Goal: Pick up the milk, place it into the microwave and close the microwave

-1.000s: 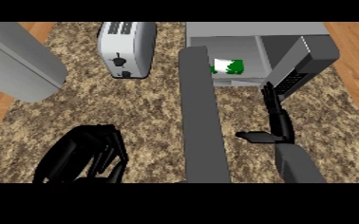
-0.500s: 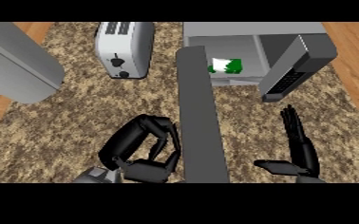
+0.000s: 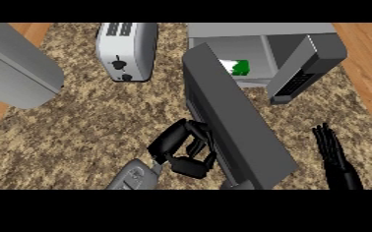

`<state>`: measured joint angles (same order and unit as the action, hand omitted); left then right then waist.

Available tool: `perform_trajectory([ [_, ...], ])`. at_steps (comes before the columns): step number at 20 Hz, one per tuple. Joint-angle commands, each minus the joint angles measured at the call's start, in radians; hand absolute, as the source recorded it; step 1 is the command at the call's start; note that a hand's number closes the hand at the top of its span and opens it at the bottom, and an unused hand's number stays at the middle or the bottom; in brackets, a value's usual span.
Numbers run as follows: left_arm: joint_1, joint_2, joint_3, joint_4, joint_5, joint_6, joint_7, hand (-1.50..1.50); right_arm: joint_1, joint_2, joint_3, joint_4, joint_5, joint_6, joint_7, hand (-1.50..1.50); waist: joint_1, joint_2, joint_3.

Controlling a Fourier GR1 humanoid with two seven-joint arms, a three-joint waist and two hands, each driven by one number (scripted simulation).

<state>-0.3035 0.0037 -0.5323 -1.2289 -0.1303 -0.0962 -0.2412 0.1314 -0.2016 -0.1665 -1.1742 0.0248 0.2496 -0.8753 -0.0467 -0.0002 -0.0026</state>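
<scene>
The milk (image 3: 237, 67), a white carton with green print, stands inside the open microwave (image 3: 254, 32) at the upper right, partly hidden by the door. The dark grey microwave door (image 3: 232, 118) stands out from the oven and slants down to the lower right. My left hand (image 3: 181, 147) is at the door's left face near its lower end, fingers curled and touching it, holding nothing. My right hand (image 3: 334, 157) shows at the lower right edge, fingers straight and pointing up, apart from the door and the oven.
A silver toaster (image 3: 127, 49) stands at the upper left on the speckled counter (image 3: 87, 123). A large grey rounded object (image 3: 25, 73) lies at the far left edge. The microwave's control panel side (image 3: 309, 66) juts out at the right.
The left hand came up from the lower left to the door. The door has swung from straight to slanted. The right hand drew back down to the lower right.
</scene>
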Motion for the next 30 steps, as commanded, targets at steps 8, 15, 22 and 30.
perform_trajectory([
  [8, -0.193, -0.003, -0.270, 0.337, 0.288, 0.366, -0.246, 1.50, 0.126, -0.053, 0.015, -0.323, -0.163, 0.158, 0.111, -1.50, -0.050, 0.014, -0.002],
  [15, -0.280, -0.003, -0.397, 0.348, 0.450, 0.446, -0.161, 1.50, 0.149, -0.083, 0.057, -0.506, -0.207, 0.178, 0.234, -1.50, -0.093, 0.017, -0.003],
  [22, -0.310, -0.003, -0.412, 0.311, 0.603, 0.519, -0.260, 1.50, 0.143, -0.122, 0.077, -0.582, -0.259, 0.237, 0.291, -1.50, -0.145, 0.030, -0.006],
  [30, -0.389, -0.003, -0.356, 0.308, 0.736, 0.719, -0.281, 1.50, 0.111, -0.188, 0.040, -0.644, -0.287, 0.251, 0.346, -1.50, -0.183, 0.036, -0.006],
])
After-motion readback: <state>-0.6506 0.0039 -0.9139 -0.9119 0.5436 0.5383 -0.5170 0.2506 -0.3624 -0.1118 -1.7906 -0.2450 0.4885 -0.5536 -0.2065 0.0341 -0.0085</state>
